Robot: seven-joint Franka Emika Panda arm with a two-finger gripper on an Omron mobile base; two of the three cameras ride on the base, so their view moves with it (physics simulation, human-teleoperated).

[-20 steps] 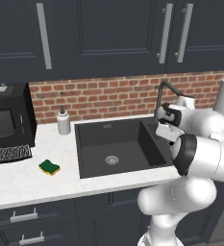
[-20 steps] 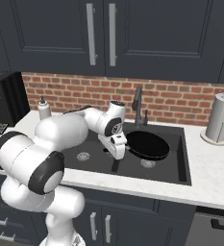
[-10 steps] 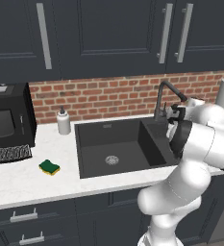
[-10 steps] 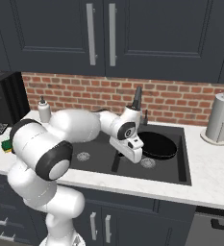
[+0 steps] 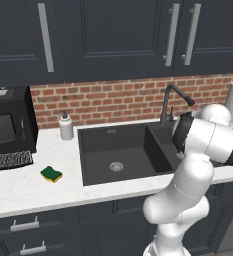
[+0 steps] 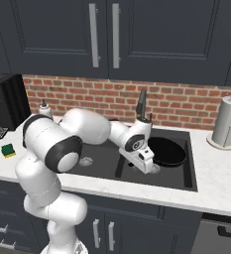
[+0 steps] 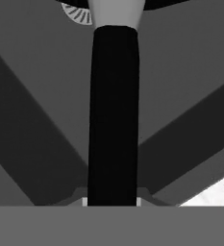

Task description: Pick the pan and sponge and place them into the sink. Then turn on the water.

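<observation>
The hand [image 6: 145, 166] is clamped on the pan's handle [image 7: 113, 115], which runs straight up the hand view between the closed fingers, and the pan [image 6: 165, 151] hangs low in the smaller right basin of the sink [image 6: 186, 181], its round black body just over or on the basin floor — which of the two cannot be told. It is a rigid, black frying pan, likely fairly heavy for its size; held by the end of its short handle, its weight sits well out from the grip, so it would tend to droop or twist if the hold were loose, and the smooth handle looks somewhat slippery. The sponge [image 5: 51, 174] lies on the white worktop [image 5: 23, 187] left of the sink, well apart from the hand; it should be light and soft, squashing under the fingers, and is best pinched across its short sides. One pan, one sponge, one double-basin sink, one gooseneck faucet [image 5: 174, 100] behind the basins — also one white soap dispenser [image 5: 66, 126] near the back wall and one paper towel roll [image 6: 226, 121] on the right.
</observation>
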